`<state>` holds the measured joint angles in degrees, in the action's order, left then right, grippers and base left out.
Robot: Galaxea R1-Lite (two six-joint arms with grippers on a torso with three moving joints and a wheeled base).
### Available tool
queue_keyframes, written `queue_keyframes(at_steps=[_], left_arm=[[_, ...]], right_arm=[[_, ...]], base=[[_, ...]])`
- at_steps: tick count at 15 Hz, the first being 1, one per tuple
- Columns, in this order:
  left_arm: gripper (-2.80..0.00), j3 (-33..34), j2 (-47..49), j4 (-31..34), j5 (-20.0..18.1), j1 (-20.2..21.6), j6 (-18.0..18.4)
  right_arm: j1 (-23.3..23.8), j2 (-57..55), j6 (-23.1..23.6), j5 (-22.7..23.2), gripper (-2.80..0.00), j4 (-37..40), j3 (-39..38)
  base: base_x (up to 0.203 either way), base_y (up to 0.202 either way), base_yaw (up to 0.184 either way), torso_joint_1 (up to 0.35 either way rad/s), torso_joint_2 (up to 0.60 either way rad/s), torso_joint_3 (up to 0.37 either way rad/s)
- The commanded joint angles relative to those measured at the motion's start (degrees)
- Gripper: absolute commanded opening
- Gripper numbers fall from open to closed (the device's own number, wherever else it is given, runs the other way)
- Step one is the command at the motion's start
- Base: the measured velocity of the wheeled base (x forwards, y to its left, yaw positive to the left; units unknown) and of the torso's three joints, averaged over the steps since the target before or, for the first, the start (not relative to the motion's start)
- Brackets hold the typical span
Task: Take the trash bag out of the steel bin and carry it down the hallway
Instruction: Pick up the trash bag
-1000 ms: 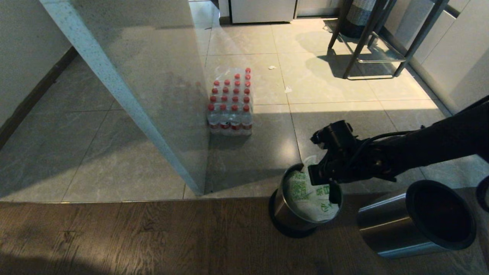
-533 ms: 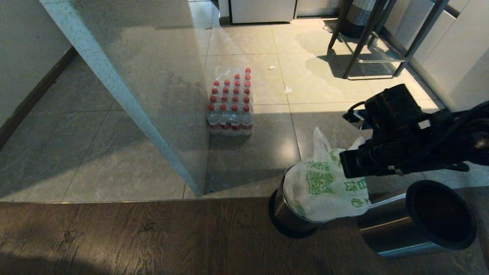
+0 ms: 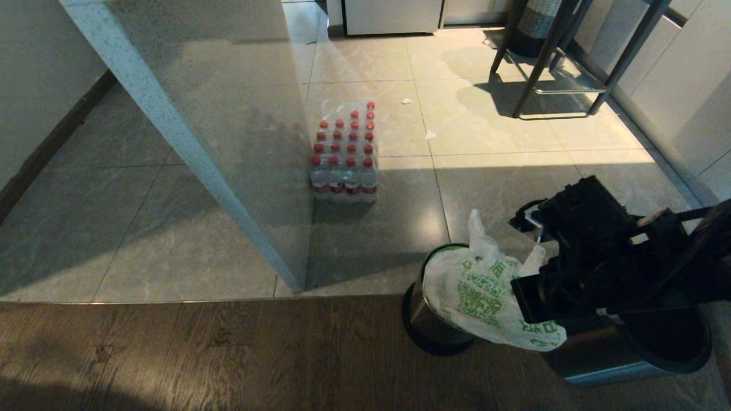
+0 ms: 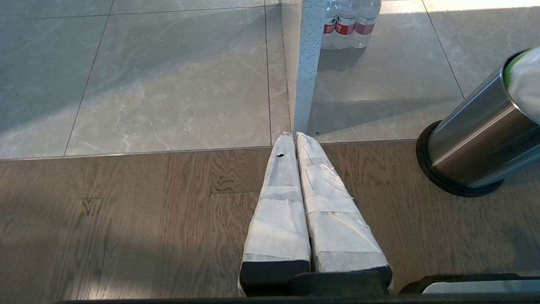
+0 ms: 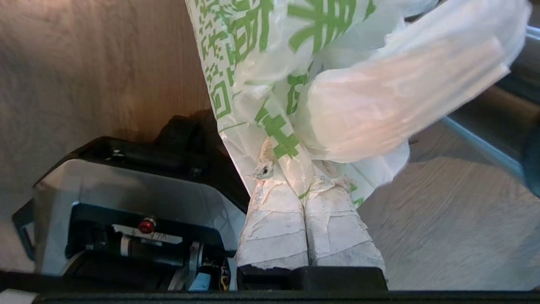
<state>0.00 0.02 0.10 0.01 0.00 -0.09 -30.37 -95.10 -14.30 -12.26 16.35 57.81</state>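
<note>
The white trash bag [image 3: 482,291] with green print hangs raised above the steel bin [image 3: 425,322], draped over the bin's right rim and bulging toward me. My right gripper [image 3: 528,271] is shut on the bag's upper edge. In the right wrist view its taped fingers [image 5: 274,211] pinch the thin plastic of the bag [image 5: 270,67] between them. My left gripper [image 4: 295,137] is shut and empty, parked low over the wooden floor to the left of the bin [image 4: 472,143]. The hallway's grey marbled tiles [image 3: 114,217] run along a white wall at the left.
A second steel bin [image 3: 594,357] stands upright to the right of the first one, under my right arm. A tall stone partition [image 3: 188,142] stands at the left, with a pack of red-capped water bottles [image 3: 345,157] beside it. Stool legs [image 3: 548,63] stand at the back right.
My right gripper, shut on the bag, has risen and swung right and toward me. The bag has come up from inside the bin and now hangs over its right rim.
</note>
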Motion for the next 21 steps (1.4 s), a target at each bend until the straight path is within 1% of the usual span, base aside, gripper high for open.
queue_keyframes(at_steps=[1,3,6,8,9,10,15,19,21], left_arm=[[-2.8,0.0,0.06,-0.01,0.01,0.0,0.0],[-2.8,0.0,0.06,-0.01,0.01,0.0,0.0],[-2.8,0.0,0.06,-0.01,0.07,0.0,0.0],[-2.8,0.0,0.06,-0.01,-0.01,0.0,0.0],[-2.8,0.0,0.06,-0.01,-0.01,0.0,0.0],[-2.8,0.0,0.06,-0.01,0.07,0.0,0.0],[-2.8,0.0,0.06,-0.01,-0.01,0.0,0.0],[-2.8,-0.04,0.06,-0.01,-0.01,0.0,0.0],[-2.8,0.0,0.06,-0.01,-0.01,0.0,0.0]], right_arm=[[-0.13,-7.72,-0.16,-0.1,-2.8,-2.75,-0.29],[-0.13,-12.66,0.06,-0.12,-2.8,-6.14,0.11],[-0.6,-17.66,0.23,-0.13,-2.8,-8.87,0.96],[-0.66,-18.28,0.24,-0.04,-2.8,-9.94,1.92],[-0.66,-18.13,0.31,0.35,-2.28,-9.88,2.08],[-0.66,-17.92,0.41,0.17,0.0,-9.94,1.9],[-0.66,-14.68,0.5,-0.22,0.0,-9.94,2.38],[-0.66,-17.38,0.7,-0.08,0.0,-10.4,4.3],[-0.66,-19.0,1.94,0.02,0.0,-15.9,4.41]], base=[[0.0,0.0,0.0,0.0,0.0,0.0],[0.0,0.0,0.0,0.0,0.0,0.0],[0.0,0.0,0.0,0.0,0.0,0.0],[0.0,0.0,0.0,0.0,0.0,0.0],[0.0,0.0,0.0,0.0,0.0,0.0],[0.0,0.0,0.0,0.0,0.0,0.0],[0.0,0.0,0.0,0.0,0.0,0.0],[0.0,0.0,0.0,0.0,0.0,0.0],[0.0,0.0,0.0,0.0,0.0,0.0]])
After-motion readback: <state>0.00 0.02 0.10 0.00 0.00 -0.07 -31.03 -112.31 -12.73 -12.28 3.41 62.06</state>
